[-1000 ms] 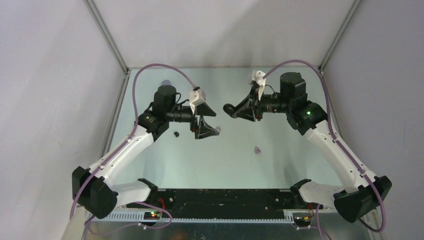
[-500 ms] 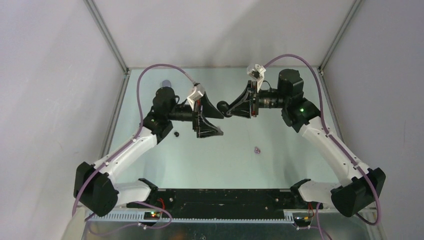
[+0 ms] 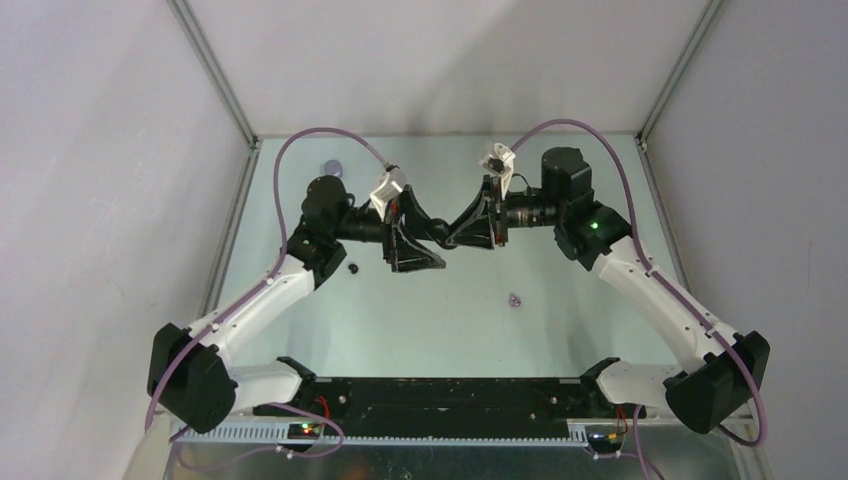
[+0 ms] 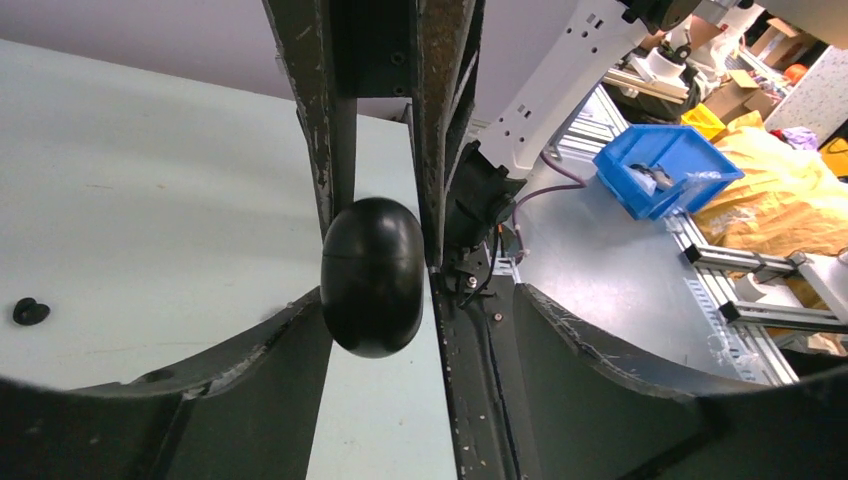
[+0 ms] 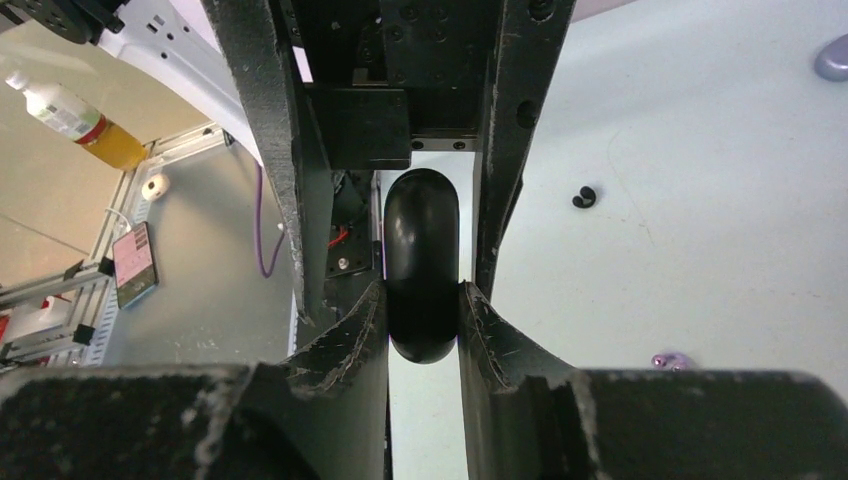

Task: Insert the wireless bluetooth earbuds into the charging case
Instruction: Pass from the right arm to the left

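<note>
Right, from above: the right pincer (image 3: 452, 236) clamps the black charging case (image 3: 438, 231) in mid-air. The left pincer (image 3: 430, 243) meets it head-on, jaws wide, straddling the case. A black earbud (image 3: 352, 268) lies on the bench (image 3: 560, 330) back by the left pincer's wrist, a lilac earbud (image 3: 515, 299) on the near side of the right pincer. Left wrist view: the case (image 4: 372, 277) sits between that pincer's fingers (image 4: 250, 400). Right wrist view: its fingers (image 5: 335, 335) pinch the case (image 5: 422, 270) from both sides, while the left's stand wider.
</note>
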You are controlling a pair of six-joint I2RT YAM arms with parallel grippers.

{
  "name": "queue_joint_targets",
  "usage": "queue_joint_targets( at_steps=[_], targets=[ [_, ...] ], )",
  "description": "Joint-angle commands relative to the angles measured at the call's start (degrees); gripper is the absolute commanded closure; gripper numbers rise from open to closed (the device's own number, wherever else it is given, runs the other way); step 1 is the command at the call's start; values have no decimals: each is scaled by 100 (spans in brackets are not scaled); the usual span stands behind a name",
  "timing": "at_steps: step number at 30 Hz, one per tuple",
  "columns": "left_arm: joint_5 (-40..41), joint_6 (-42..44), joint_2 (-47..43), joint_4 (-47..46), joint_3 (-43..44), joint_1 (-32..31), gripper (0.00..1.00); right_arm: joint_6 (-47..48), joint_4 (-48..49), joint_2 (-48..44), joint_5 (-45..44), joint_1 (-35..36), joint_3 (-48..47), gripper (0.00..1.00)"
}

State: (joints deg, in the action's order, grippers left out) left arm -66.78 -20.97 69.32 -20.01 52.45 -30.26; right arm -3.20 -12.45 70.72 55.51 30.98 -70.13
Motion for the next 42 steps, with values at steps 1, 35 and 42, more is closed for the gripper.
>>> queue_joint_targets(
  at_steps=[1,35,42],
  targets=[
    [-63,31,-68,1,86,-54,32,376,-176,-140,-214,74,-19,90],
    [187,766,47,1041,398,-256,75,601,-197,-6,-502,144,-23,90],
    [334,787,72,1103,417,-260,98,633,-229,14,-494,168,-19,90]
  ],
)
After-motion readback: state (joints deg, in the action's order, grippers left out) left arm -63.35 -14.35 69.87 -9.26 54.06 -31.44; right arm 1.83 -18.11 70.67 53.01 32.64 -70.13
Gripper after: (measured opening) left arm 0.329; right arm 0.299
